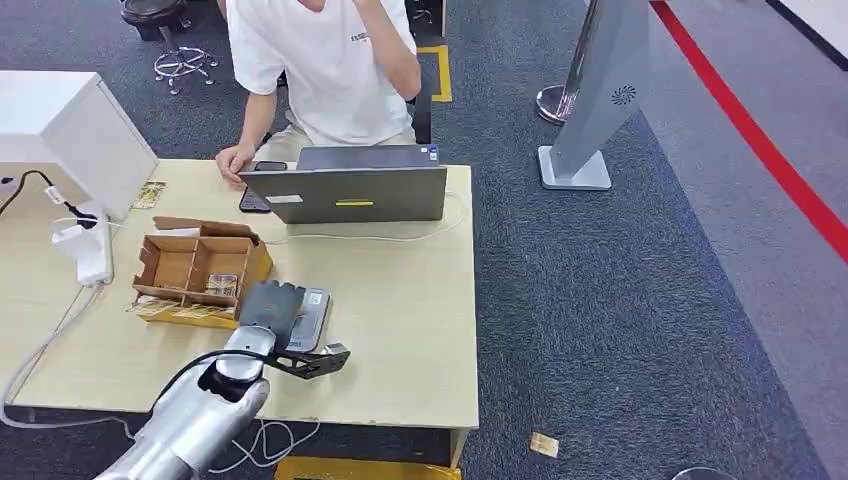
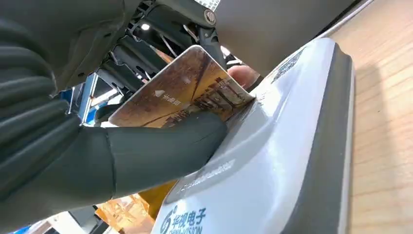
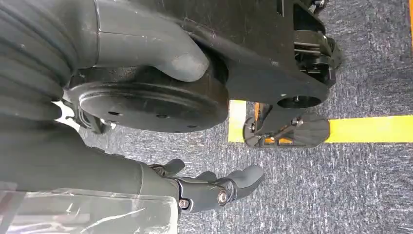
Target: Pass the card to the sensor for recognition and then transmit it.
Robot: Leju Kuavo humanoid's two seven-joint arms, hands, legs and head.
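Now I see my left hand (image 2: pixel 122 156) pinching the brown printed card (image 2: pixel 182 95) tilted, with only its edge at the grey-white reader (image 1: pixel 312 312) near the wooden desk's (image 1: pixel 400 320) front edge; my right hand (image 3: pixel 214 187) hangs loosely open above grey carpet (image 1: pixel 620 300).

Left arm: silver, reaching forward from below. Left hand (image 1: pixel 272 312): palm down, thumb (image 2: pixel 160 151) and fingers pinching a card (image 2: pixel 182 95). Right hand (image 3: pixel 209 187): hanging beside the body, fingers (image 3: pixel 243 176) loosely curled and apart, holding nothing.

table (image 1: pixel 400 330) | laptop (image 1: pixel 350 190) | cardboard box (image 1: pixel 195 265) | sensor (image 1: pixel 312 315) | power strip (image 1: pixel 92 250)
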